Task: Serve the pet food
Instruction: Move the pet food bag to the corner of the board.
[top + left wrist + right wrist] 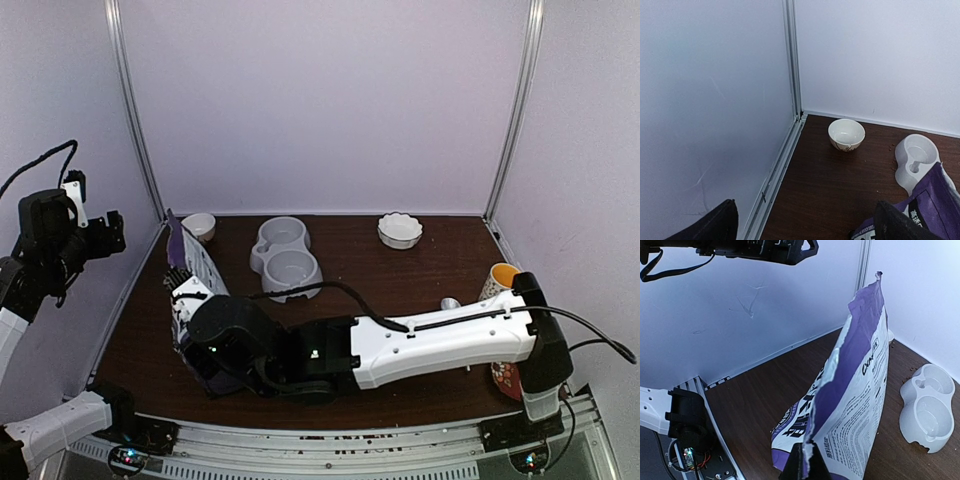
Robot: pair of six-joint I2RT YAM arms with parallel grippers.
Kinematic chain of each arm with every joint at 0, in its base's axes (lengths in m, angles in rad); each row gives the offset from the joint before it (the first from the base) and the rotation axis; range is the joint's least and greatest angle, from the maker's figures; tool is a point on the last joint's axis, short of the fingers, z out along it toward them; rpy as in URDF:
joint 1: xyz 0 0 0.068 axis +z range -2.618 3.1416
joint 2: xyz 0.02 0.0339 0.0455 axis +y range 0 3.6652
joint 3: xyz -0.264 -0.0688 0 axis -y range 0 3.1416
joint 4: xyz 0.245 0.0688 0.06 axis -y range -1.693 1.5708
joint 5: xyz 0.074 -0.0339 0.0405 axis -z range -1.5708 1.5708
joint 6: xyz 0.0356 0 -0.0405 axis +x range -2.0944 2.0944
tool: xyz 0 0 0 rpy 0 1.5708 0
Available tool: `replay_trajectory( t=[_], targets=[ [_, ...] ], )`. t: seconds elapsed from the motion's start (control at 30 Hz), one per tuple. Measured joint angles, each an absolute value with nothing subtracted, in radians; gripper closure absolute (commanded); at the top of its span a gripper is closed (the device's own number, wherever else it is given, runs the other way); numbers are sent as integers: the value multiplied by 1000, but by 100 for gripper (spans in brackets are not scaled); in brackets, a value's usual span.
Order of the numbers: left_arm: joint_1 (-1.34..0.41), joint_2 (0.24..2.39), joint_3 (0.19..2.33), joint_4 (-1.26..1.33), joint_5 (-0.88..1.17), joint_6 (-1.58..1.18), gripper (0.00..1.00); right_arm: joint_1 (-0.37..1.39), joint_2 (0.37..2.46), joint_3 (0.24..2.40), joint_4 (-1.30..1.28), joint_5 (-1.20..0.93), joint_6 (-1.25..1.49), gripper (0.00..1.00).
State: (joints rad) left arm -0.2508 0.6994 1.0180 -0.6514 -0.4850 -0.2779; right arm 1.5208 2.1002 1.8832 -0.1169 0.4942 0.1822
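The right jaws pinch an edge of the purple pet food bag (855, 385), which stands upright on the worktop (765, 390) just left of the double bowl (932, 415). Left jaws gape wide, well away.

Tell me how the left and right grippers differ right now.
The left gripper is open and empty; the right gripper is shut on the bag's edge. The left gripper hangs high by the left wall; the right gripper sits a little lower, over the table. Both have dark fingers.
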Motion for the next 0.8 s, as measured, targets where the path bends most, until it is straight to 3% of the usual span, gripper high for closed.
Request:
replay_trajectory(
  t=[0.73, 0.8],
  targets=[
    [-251, 712, 1011, -651, -490, -268, 2, 1524, 1703, 1466, -220, 339, 366, 100],
    [-251, 718, 1011, -652, -490, -267, 2, 1526, 1682, 1455, -243, 315, 373, 86]
  ],
)
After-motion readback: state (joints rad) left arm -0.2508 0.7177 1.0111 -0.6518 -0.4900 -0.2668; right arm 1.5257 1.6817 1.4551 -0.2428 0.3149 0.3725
